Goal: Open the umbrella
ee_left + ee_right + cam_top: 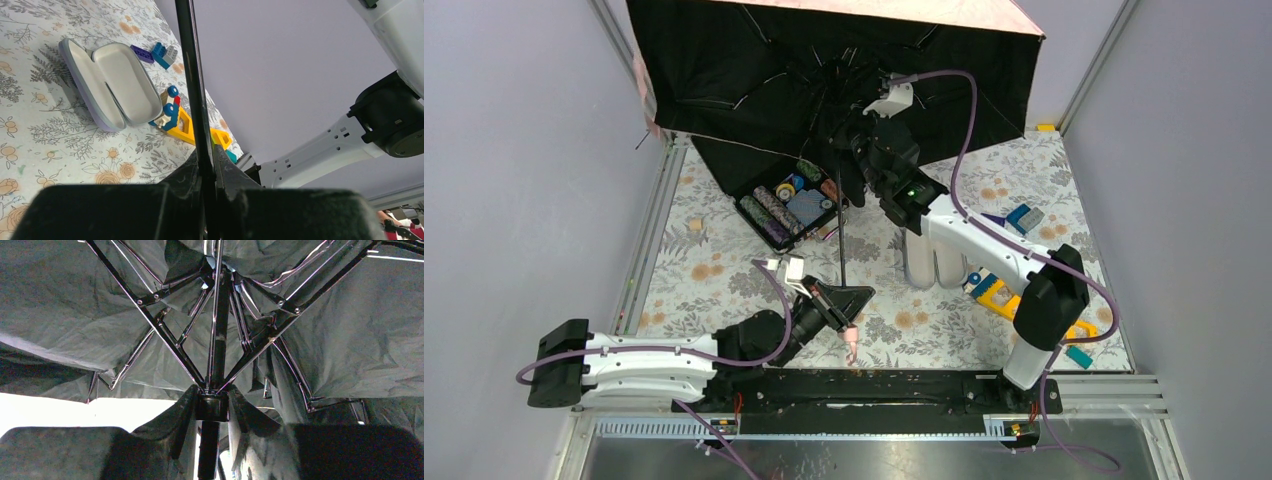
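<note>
Left gripper point(842, 298) is clamped on the umbrella point(754, 70) shaft point(840, 250) just above the pink handle point(851, 347), arm low and flat, probably to anchor the shaft. Right gripper point(212, 400) is closed on the runner point(212, 407) at the shaft's far end, arm stretched forward and up, likely to push it to the lock. Canopy looks nearly spread there, tipped sideways.

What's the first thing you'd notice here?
The umbrella, spread wide with its black underside showing, looms over the far side of the table. The right gripper clamps the slider beneath the canopy. The left gripper pinches the thin shaft low down, nearer the front.
</note>
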